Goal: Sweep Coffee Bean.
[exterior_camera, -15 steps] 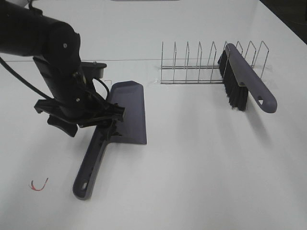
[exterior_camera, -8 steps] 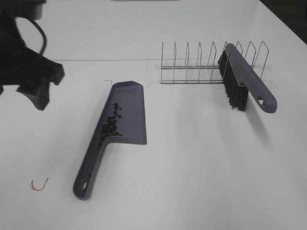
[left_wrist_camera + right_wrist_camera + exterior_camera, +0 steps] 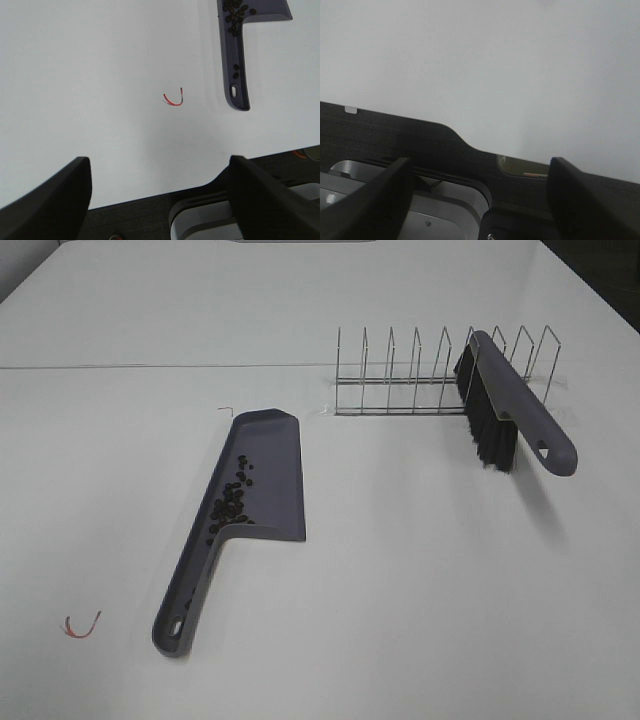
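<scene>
White desk (image 3: 420,580), beans (image 3: 230,502) gathered in dustpan (image 3: 268,475) near its handle, brush (image 3: 505,415) propped on wire rack (image 3: 420,370), red string (image 3: 80,627) apart, left hand (image 3: 160,195) and right hand (image 3: 480,195) spread, nothing held.

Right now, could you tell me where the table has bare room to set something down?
The widest bare patch lies between the dustpan and the brush, running to the near edge. The far-left stretch beyond the red string is bare too. It is crowded around the wire rack, where the brush leans.
</scene>
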### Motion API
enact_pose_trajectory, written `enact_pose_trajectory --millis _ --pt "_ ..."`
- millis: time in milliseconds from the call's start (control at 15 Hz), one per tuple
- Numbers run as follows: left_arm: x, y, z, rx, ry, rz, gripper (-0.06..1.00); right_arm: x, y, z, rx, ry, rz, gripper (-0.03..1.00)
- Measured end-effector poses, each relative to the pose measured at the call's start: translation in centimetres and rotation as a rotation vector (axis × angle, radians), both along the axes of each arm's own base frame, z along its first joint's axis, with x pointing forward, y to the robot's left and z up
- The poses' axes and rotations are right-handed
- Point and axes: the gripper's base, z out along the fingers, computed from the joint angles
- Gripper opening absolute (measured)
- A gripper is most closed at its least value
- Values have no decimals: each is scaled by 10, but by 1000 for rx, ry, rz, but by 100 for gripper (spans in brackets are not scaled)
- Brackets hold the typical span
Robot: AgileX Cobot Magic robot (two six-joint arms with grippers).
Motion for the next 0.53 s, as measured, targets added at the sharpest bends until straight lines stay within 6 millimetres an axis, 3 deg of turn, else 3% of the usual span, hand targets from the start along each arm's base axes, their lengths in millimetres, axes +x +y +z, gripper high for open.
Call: enact_pose_trajectory --millis 267,467,533 --pt "-47 27 -36 12 -79 -77 72 -7 -1 -11 -7 -97 34 71" --pt "-64 33 -59 -23 -215 -177 72 -13 -1 -13 -8 -195 66 71" --pt "-66 33 -57 -26 -259 -214 72 -16 -1 -12 -9 -221 82 71"
